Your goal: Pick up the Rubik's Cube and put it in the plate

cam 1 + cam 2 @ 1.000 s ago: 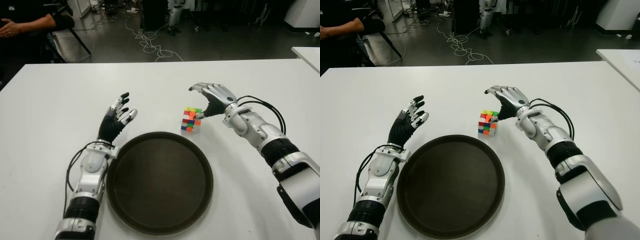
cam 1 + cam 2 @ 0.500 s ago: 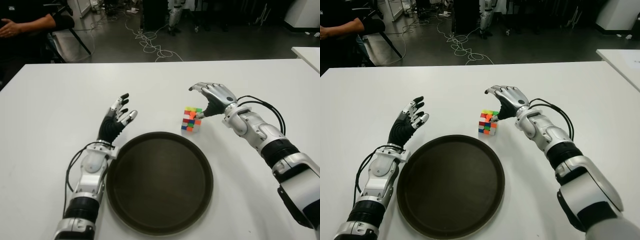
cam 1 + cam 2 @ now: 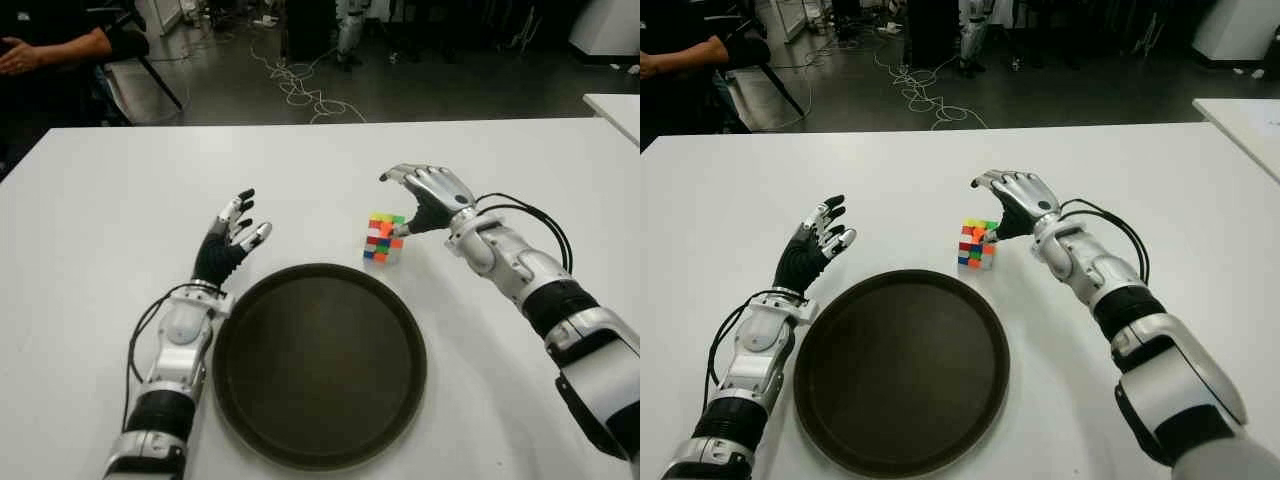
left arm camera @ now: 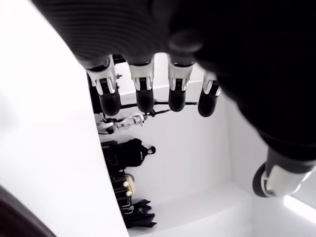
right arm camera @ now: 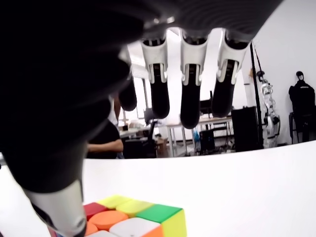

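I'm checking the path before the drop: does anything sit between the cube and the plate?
Nothing visible does. The Rubik's Cube stands on bare table just beyond the plate's far rim, with the open right hand beside it.

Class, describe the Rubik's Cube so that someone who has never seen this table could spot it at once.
On the white table, find the big round dark plate. Just beyond its far rim, towards the robot's right hand, stands the Rubik's Cube, the only small, brightly multicoloured thing there.

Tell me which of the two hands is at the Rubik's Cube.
The right hand: its thumb tip is at the Rubik's Cube, fingers arched open above it. The left hand shows spread and empty left of the plate.
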Controlling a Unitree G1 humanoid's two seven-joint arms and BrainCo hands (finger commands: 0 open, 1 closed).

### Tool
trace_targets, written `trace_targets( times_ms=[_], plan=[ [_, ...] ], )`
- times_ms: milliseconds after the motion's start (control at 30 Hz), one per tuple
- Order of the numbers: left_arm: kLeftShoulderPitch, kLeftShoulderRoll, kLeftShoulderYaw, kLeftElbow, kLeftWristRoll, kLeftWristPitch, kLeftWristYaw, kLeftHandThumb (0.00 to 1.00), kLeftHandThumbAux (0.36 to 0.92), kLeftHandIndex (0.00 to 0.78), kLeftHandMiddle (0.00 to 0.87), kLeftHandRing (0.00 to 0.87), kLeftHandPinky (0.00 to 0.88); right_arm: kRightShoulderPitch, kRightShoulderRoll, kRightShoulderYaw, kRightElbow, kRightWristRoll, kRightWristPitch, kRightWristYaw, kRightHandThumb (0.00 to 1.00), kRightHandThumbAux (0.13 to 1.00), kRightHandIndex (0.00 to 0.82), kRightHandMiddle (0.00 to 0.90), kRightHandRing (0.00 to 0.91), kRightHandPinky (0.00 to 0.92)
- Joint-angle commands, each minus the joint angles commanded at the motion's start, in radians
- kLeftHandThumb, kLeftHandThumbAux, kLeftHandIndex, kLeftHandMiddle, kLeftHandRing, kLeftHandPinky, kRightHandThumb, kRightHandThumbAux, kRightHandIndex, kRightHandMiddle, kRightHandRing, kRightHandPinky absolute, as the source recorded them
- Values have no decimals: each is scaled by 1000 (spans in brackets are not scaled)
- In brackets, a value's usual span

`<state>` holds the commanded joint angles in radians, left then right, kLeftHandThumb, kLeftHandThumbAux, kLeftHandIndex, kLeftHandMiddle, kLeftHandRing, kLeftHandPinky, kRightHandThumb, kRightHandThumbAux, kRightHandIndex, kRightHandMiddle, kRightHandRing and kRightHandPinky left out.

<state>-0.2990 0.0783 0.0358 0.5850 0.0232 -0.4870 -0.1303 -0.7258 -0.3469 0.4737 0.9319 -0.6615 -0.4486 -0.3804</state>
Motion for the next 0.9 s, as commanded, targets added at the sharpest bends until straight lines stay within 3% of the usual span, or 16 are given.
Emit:
trace_targets(
  times_ms=[167,367,533,900],
  plan=[
    [-2,2,0,3,-3,7,-3,0,518,0,4,0,0,16,44,-108,49,125,-154,-75,0,768,235,245,257,257],
    [-6,4,1,11,-3,6,-2,0,513,0,8,0,0,17,70,-181,91,206,-247,-89,0,754,216,236,249,248],
    [-10,5,3,22,0,-6,5,0,527,0,15,0,0,15,88,-227,113,250,-273,-75,0,728,207,235,249,266],
    [-12,6,1,32,10,-32,30,0,561,2,24,0,0,7,96,-254,132,245,-266,-73,0,726,211,240,261,288]
  ],
)
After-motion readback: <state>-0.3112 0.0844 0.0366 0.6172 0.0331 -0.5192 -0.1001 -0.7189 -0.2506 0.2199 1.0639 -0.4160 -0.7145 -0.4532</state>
